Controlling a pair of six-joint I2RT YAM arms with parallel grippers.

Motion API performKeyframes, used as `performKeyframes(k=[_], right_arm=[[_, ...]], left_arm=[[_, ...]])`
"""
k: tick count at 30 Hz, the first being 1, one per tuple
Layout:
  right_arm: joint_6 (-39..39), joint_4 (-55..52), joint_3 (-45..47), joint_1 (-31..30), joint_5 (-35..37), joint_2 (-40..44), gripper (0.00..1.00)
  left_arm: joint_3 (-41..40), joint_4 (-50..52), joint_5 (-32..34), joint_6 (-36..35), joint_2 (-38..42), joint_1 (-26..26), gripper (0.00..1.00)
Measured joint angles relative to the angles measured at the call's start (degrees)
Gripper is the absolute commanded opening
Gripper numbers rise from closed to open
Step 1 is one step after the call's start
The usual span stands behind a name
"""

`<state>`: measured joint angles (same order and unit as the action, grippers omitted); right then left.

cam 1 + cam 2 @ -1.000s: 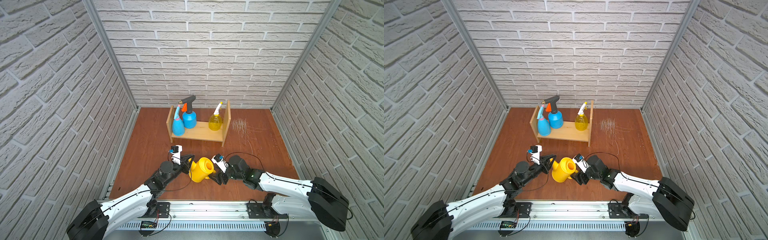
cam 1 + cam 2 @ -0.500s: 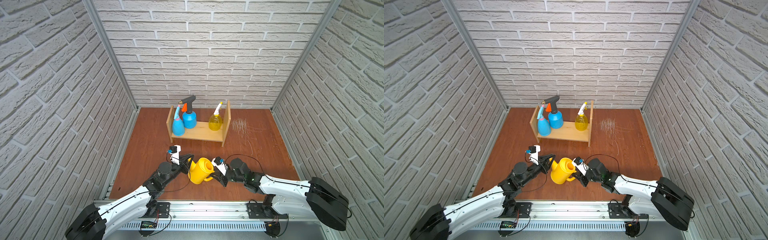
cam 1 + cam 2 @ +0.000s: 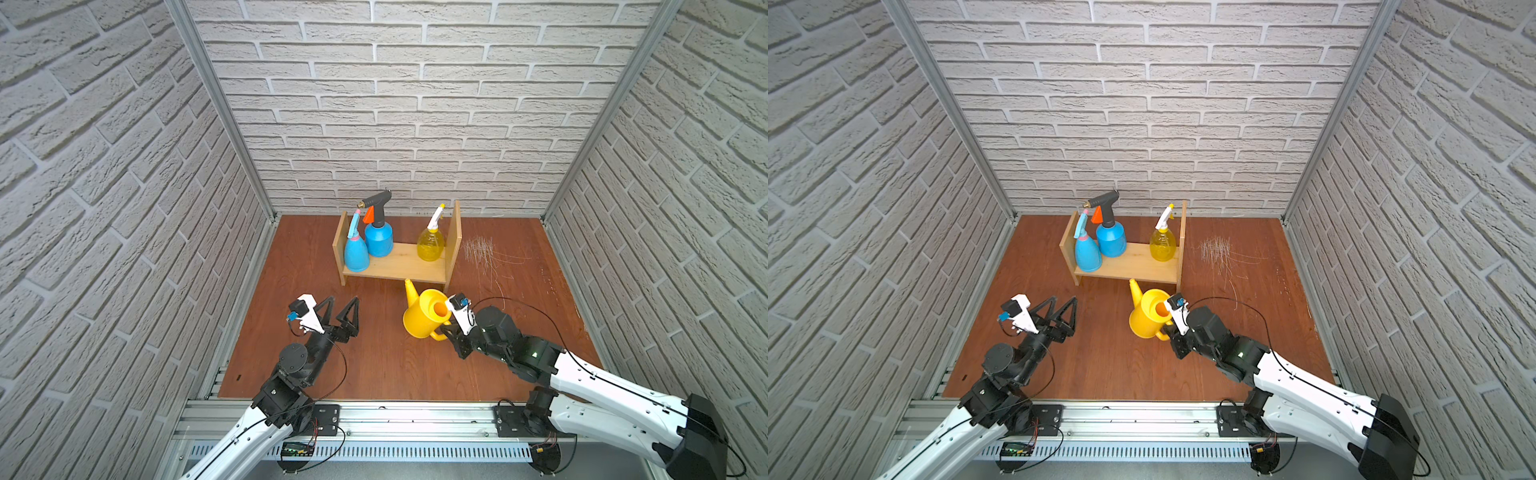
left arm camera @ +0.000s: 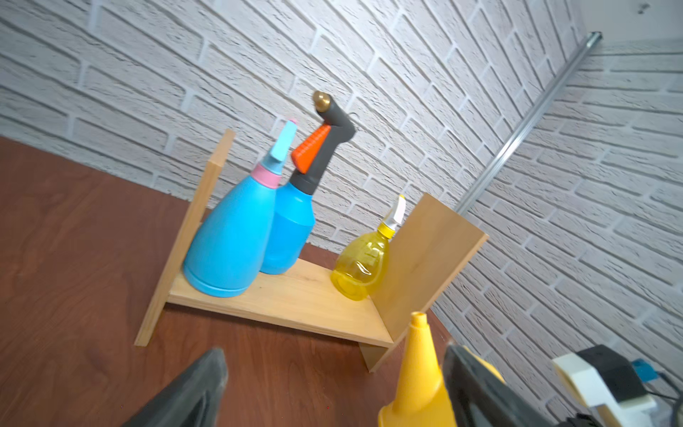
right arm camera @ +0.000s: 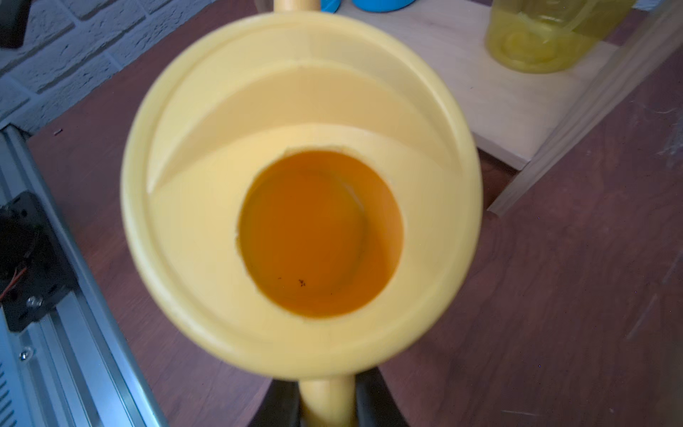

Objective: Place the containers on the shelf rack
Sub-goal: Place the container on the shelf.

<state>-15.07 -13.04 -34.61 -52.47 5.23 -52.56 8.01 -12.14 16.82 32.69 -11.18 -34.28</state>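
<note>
Both top views: the shelf rack (image 3: 397, 268) stands at twelve o'clock on the floor (image 3: 374, 365), with three containers upright on it. The light-blue spray bottle (image 3: 356, 254) and blue pressure sprayer (image 3: 379, 240) are close together at its nine o'clock end, the yellow spray bottle (image 3: 430, 246) at three. The watering can (image 3: 422, 320) is off the rack, just at six o'clock of the three o'clock panel, spout (image 3: 410, 291) toward eleven. The right claw (image 3: 444, 334) comes in from four, clamped tight on the can's handle (image 3: 434, 336). The left claw (image 3: 343, 300), at nine of the can and well apart, gapes wide and holds nothing.

Left wrist: fingers (image 4: 188, 392) splayed, bare floor between them, and the can's spout rises beside one.

Right wrist: the can's mouth fills the picture, its handle pinched between the dark fingers. Whether the can is off the floor, I can't tell.
</note>
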Motion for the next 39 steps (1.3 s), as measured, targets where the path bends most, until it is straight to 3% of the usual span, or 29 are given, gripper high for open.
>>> performKeyframes(k=[7,16,26,39], right_arm=[[-6.4,-10.8,-17.1,-4.4,10.8,-12.7,0.03],[-11.5,-20.5,-36.7,-5.6,21.2,-28.7,0.03],[-12.6,-26.0,-52.1,-5.7,26.2,-44.8,0.03],[-13.0,-28.7,-61.9,-1.5,26.8,-55.0,0.05]], left_arm=[[0.0,5.0,-0.8,1.1,-2.9,6.2,0.98],[0.0,5.9,-2.8,1.3,-4.5,7.5,0.98],[-0.1,8.3,-3.4,1.3,1.0,8.2,0.98],[-0.9,11.2,-4.0,1.3,5.0,8.9,0.98]])
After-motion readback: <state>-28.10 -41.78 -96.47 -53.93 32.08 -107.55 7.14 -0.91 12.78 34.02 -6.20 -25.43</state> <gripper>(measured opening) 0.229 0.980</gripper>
